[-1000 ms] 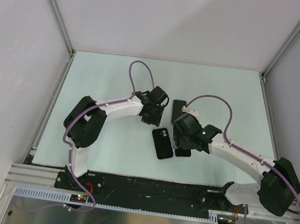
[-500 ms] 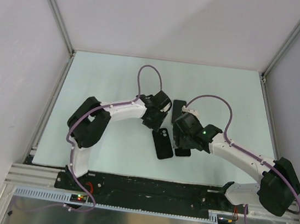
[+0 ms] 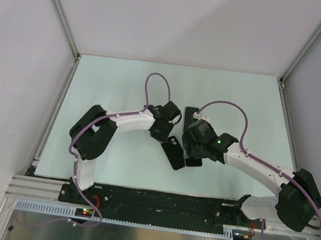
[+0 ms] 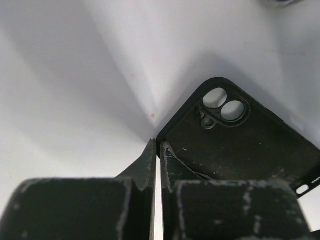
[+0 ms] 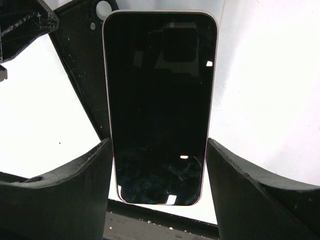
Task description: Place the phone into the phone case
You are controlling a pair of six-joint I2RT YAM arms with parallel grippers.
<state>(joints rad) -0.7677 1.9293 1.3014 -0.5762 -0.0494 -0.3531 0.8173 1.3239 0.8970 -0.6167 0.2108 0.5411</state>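
Across the pale surface (image 3: pixel 123 85), boxed by white walls (image 3: pixel 179 22) on three sides, both arms are reaching toward the middle. Open room is lying all around them, most of it toward the far edge. Nothing is crowding the work except a dark slab just behind the right gripper and the arms themselves, which are working close together.

The right gripper (image 5: pixel 159 145) is clasping the phone (image 5: pixel 160 90) across its width, screen facing the wrist camera. The phone is sitting just right of the phone case (image 4: pixel 240 145), and one long edge is overlapping it in the right wrist view. The case is lying on the surface, seemingly open side up.

The left gripper (image 4: pixel 156 150) is pinched narrow on the case's rim at a corner of the end with the camera cut-out (image 4: pixel 225 104), apparently steadying it.

By my reading, the arms are lining the phone up with the case. The next move is calling for squaring their long edges, since the case is sitting askew. One end then needs lowering inside the rim and pressing down, with the left fingers kept clear of that corner.
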